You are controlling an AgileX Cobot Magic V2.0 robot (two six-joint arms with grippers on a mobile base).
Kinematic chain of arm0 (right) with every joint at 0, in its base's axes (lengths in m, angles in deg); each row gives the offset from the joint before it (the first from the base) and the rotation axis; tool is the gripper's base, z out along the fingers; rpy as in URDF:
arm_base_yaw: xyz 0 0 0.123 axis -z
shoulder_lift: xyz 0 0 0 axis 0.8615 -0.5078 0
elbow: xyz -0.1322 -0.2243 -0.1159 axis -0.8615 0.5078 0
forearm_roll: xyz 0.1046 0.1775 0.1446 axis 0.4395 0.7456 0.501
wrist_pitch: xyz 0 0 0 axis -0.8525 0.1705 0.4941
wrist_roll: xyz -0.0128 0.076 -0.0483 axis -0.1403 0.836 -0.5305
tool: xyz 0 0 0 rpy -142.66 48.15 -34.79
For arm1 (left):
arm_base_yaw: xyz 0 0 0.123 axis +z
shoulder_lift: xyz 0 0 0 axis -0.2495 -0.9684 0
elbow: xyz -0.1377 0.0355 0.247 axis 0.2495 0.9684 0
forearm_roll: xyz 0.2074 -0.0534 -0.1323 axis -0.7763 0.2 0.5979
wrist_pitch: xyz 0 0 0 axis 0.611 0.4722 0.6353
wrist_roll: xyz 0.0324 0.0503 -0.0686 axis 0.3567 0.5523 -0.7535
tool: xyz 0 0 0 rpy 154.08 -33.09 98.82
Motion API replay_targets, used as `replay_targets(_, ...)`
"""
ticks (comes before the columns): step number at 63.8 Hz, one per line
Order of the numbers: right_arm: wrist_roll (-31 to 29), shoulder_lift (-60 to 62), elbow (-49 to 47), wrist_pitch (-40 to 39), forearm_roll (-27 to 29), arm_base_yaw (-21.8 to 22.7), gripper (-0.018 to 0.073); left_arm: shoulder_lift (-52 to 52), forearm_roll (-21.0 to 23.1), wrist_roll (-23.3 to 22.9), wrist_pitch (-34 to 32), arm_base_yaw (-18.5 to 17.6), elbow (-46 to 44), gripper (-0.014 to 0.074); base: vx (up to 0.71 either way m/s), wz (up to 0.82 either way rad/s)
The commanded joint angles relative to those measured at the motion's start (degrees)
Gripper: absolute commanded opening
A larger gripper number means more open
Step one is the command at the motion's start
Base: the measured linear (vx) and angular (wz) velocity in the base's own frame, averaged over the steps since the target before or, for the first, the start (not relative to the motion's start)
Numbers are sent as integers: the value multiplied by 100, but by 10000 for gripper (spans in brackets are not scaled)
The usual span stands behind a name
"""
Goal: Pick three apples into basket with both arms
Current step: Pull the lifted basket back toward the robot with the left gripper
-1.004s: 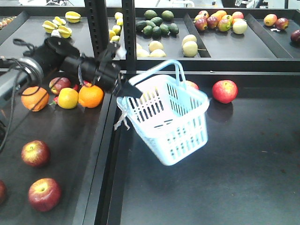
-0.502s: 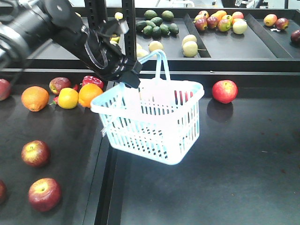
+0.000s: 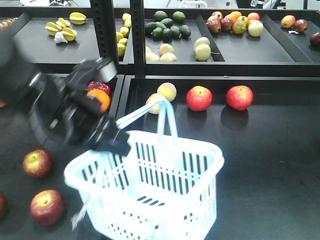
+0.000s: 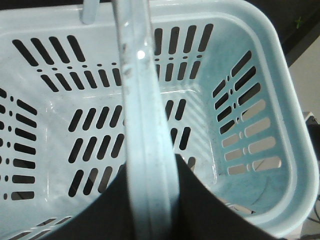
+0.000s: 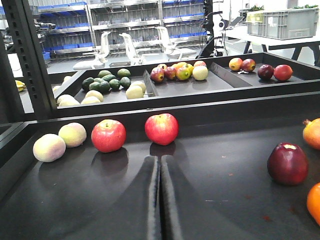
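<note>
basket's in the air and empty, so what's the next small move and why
Probably open the right gripper and ease it toward the red apple straight ahead: its jaws are shut, the basket hangs empty from the left gripper, and no apple is held yet.

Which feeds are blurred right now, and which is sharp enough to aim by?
Front view: the left arm and the basket are motion-smeared, the shelf fruit crisp. Left wrist view: the handle is close and soft, with a small glint. Right wrist view: sharp, two red apples clear.
</note>
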Motion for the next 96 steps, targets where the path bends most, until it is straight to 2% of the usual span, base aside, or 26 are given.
replay_targets(1, -39, 61, 78, -423, -25, 32, -4, 910, 508, -65, -1063, -37, 781, -7, 0, 0)
replay_targets(10, -39, 61, 78, -423, -25, 32, -4, 1838, 853, -59, -2055, -37, 1972, -7, 0, 0)
replay_targets(19, -39, 61, 78, -423, -25, 32, -4, 2524, 1364, -48, -2716, -37, 2763, -7, 0, 0)
replay_targets(31, -39, 61, 78, -423, -25, 32, -4, 3004, 1293, -35, -3123, -37, 3339, -7, 0, 0)
replay_targets(59, -39, 61, 78, -423, -25, 32, -4, 2996, 1298, -35, -2458, -37, 3382, -7, 0, 0)
replay_targets(96, -39, 61, 78, -423, -25, 32, -4, 2996, 1298, -35, -2431, -37, 3382, -7, 0, 0)
